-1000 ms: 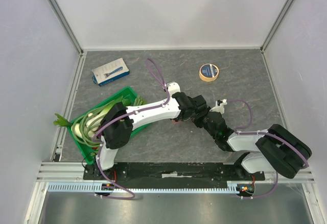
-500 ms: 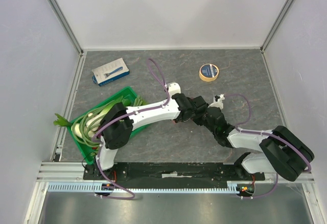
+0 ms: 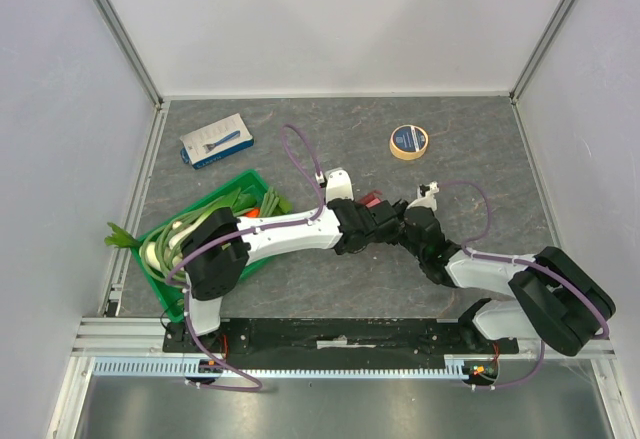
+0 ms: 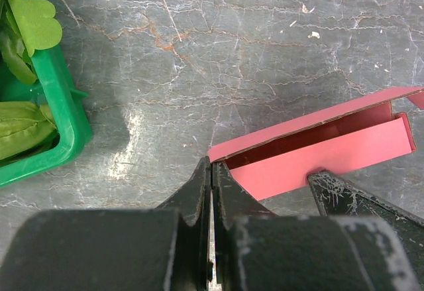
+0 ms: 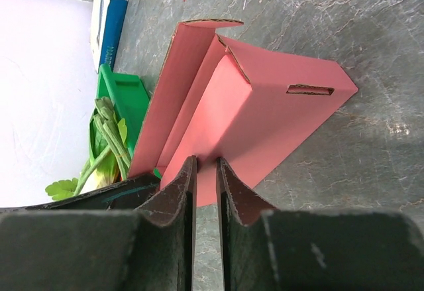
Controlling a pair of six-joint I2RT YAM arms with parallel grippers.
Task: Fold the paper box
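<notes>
Box (image 3: pixel 372 200): mid-table, well right of the crate (image 4: pixel 63 105), showing just on the far side of the point where the two arms meet. It is partly formed. One long wall is up, the long lid flap stands open, and the slotted panel faces out in the right wrist view.

Right claw (image 5: pixel 205 168): nearly closed, with a pink wall of the box running into the narrow gap between the fingers. Judged still closing on that wall and not yet carrying the box's weight.

Left claw (image 4: pixel 211 168): fingers pressed together. The near-left corner of the box sits right at the tips. It cannot be told whether any card is caught between them.

Governing relation: from the left claw the box runs off to the right and slightly far, so its long axis lies across the fingers, not in line with them. The open side faces the left claw.

Judgement: both claws are at the box and neither needs to reach. With the right one closing to anchor it, the free work on the open flap falls to the left, which must first part its fingers or slide along the long edge.
</notes>
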